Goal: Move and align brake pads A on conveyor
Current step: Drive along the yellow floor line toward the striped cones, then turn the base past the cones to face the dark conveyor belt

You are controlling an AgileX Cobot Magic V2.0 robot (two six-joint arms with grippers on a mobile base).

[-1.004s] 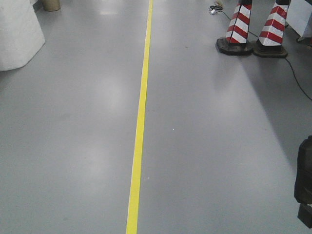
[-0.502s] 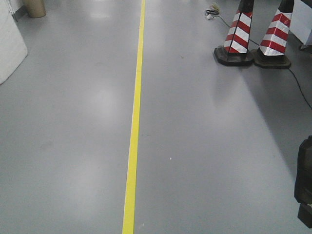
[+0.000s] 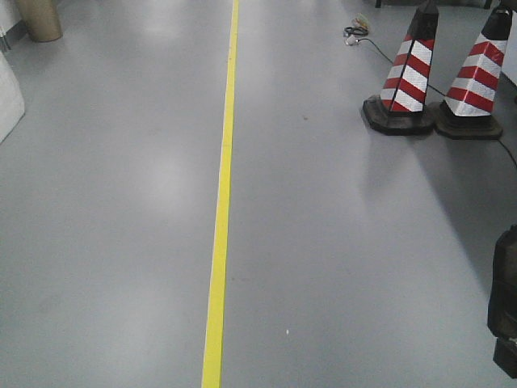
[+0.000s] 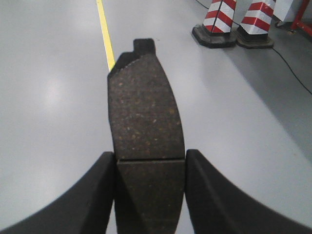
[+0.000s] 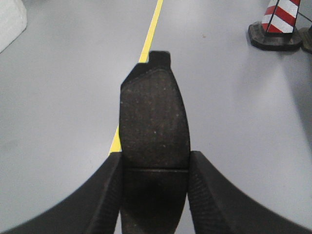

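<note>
Your left gripper [image 4: 150,168] grips one brake pad [image 4: 145,114] above the yellow line [image 4: 105,31]. Your right gripper [image 5: 154,168] clamps another brake pad [image 5: 153,117] above that line too.

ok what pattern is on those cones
Red and white diagonal stripes on the cones with black bases, clearest in the front-facing view.
</note>
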